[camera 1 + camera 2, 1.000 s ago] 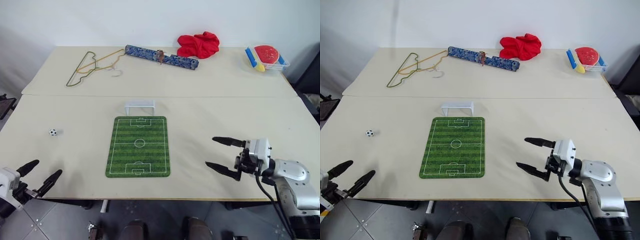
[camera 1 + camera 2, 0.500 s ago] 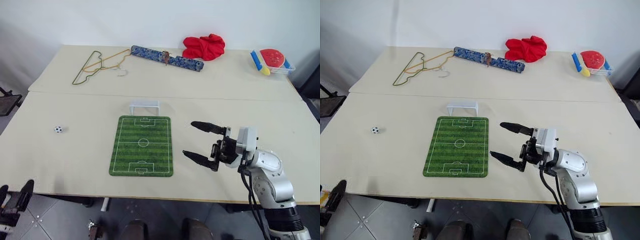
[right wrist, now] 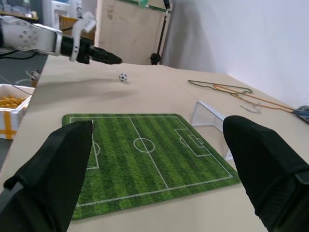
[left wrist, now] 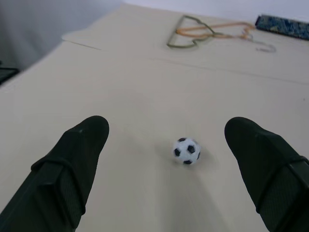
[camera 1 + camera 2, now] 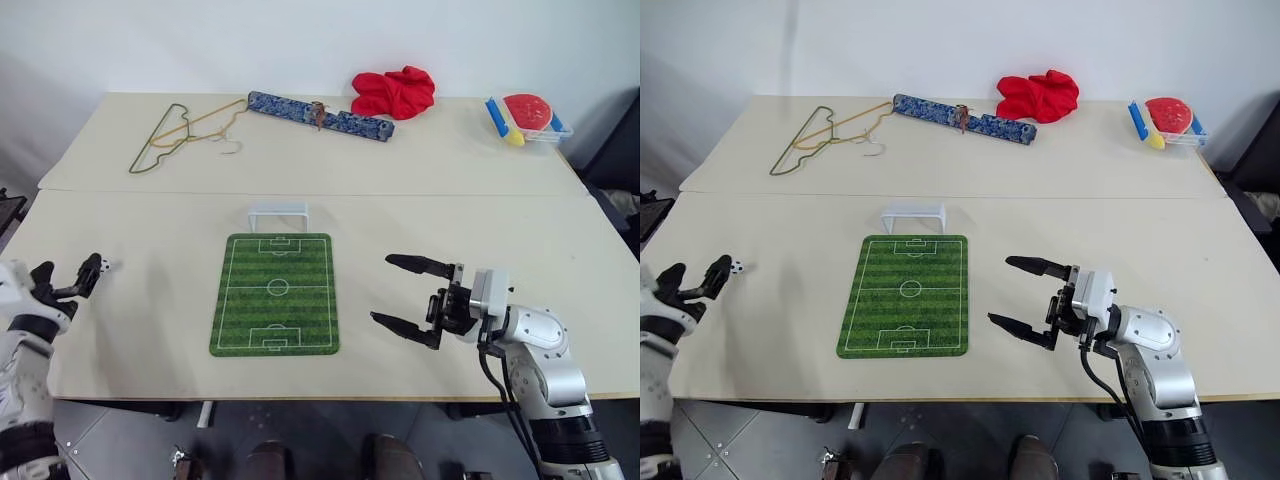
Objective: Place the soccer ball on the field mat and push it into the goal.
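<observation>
The left tool (image 5: 72, 279) is seen at the worktop's (image 5: 150, 310) left edge, with its two black fingers spread wide and nothing held. The soccer ball (image 4: 186, 151) lies on the bare worktop just past the fingertips, between them but not touched by them. It is well apart from the field mat (image 5: 275, 293).

The right tool (image 5: 410, 296) is held just above the worktop near the front edge, beside the mat's right side. Its fingers are spread wide too, and nothing is held in them.

The green field mat lies flat in the middle of the front part of the worktop. The small white goal (image 5: 278, 212) stands just past the mat's far short side.

Along the far edge of the worktop, wire hangers (image 5: 180, 133) are seen to the left, then a long blue patterned roll (image 5: 320, 115), a red cloth (image 5: 394, 92), and a clear tray with red, blue and yellow things (image 5: 526, 114) at the far right corner.
</observation>
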`<state>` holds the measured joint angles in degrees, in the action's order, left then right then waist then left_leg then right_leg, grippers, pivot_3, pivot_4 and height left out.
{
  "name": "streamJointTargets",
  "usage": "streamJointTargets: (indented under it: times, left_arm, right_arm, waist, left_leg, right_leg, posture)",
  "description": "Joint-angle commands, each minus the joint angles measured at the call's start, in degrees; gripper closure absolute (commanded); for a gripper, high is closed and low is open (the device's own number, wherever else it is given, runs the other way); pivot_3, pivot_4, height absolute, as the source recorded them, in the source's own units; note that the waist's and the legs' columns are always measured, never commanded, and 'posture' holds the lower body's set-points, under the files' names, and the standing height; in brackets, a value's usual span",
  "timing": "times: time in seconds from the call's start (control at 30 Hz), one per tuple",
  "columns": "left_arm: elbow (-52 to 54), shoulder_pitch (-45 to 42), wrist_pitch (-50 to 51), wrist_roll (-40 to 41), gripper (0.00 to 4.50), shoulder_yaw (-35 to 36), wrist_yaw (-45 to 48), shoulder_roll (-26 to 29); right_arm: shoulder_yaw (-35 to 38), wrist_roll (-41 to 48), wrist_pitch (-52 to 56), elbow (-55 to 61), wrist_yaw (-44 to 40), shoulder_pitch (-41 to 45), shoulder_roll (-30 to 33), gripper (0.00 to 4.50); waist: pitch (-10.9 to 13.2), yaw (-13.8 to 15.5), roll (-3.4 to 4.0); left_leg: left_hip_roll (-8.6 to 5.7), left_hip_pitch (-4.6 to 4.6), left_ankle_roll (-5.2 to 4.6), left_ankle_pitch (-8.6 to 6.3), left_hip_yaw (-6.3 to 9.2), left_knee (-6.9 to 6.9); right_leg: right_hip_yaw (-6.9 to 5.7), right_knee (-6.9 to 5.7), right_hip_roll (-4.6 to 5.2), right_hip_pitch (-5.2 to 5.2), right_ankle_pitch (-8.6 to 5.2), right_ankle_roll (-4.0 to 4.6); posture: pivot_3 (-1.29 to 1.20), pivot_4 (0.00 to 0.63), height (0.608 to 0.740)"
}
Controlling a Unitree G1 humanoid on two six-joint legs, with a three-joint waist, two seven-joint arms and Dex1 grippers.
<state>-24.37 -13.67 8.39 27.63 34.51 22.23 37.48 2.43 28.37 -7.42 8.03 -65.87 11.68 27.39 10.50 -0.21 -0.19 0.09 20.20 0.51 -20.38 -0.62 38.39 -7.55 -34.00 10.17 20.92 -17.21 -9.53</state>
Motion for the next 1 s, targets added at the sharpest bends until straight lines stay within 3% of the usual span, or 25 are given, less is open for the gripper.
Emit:
streamJointTargets:
  times: [0.03,0.27,0.3,0.4,0.67,0.87,1.0]
  left_arm:
    - [-4.2,-2.4,-2.4,-3.0,0.09,-2.0,2.1,2.2]
    - [-9.5,-4.5,-3.2,-4.5,0.09,-3.9,4.8,3.0]
    - [-9.9,-4.8,-3.3,-4.3,0.26,-3.9,5.1,2.9]
    - [-11.3,-5.5,-4.5,-4.8,0.94,-3.9,5.3,2.7]
    - [-14.3,-6.9,-6.9,-5.6,3.53,-4.1,6.4,2.5]
    - [-12.9,-4.9,-12.1,-1.8,3.63,-0.9,12.1,1.7]
    - [-2.9,0.5,-14.6,4.1,3.63,-0.3,25.4,1.3]
  right_arm:
    - [0.2,0.0,-0.9,1.9,1.1,-1.6,-0.1,0.0]
    - [0.0,-0.2,-0.4,5.1,3.6,-4.9,-0.1,0.0]
    - [-0.1,-0.2,-0.3,5.4,3.9,-5.1,0.0,0.0]
    - [-0.2,-0.2,0.0,5.9,4.5,-5.3,-0.1,0.0]
    - [-1.3,-0.4,0.3,6.1,5.7,-5.2,-0.1,0.0]
    - [-1.6,-0.3,0.6,5.9,6.2,-4.7,0.1,0.0]
    - [0.0,0.2,1.0,6.4,6.1,-5.0,1.6,0.0]
  waist:
    - [0.0,-0.1,0.0]
    - [0.0,0.0,-0.01]
    - [0.0,0.0,-0.01]
    - [0.0,0.0,-0.02]
    - [0.0,0.1,-0.03]
    - [0.0,0.0,-0.03]
    - [0.0,-0.1,-0.03]
  left_leg:
    - [0.0,0.0,0.0,0.0,-0.02,-0.02]
    - [0.01,0.01,0.0,0.0,-0.12,-0.07]
    - [0.01,0.01,0.0,0.0,-0.12,-0.06]
    - [0.01,0.01,0.0,0.0,-0.13,-0.01]
    - [0.0,0.01,0.0,0.0,-0.12,0.02]
    - [0.0,0.02,0.0,0.0,-0.13,0.04]
    - [0.01,0.02,0.0,0.0,-0.15,0.02]
  right_leg:
    - [0.0,0.0,0.0,0.03,0.0,0.0]
    - [0.01,-0.02,0.01,0.12,0.0,0.0]
    - [0.01,-0.03,0.02,0.11,0.0,0.0]
    - [0.01,-0.06,0.03,0.11,0.0,0.0]
    - [0.01,-0.1,0.04,0.11,0.0,0.0]
    - [0.01,-0.1,0.04,0.11,0.0,0.0]
    - [0.03,-0.09,0.05,0.14,0.0,0.0]
  posture:
    - [0.0,0.15,0.74]
    - [0.0,0.15,0.74]
    - [0.0,0.15,0.74]
    - [0.0,0.15,0.74]
    - [0.0,0.15,0.74]
    - [0.0,0.15,0.74]
    - [0.0,0.15,0.74]
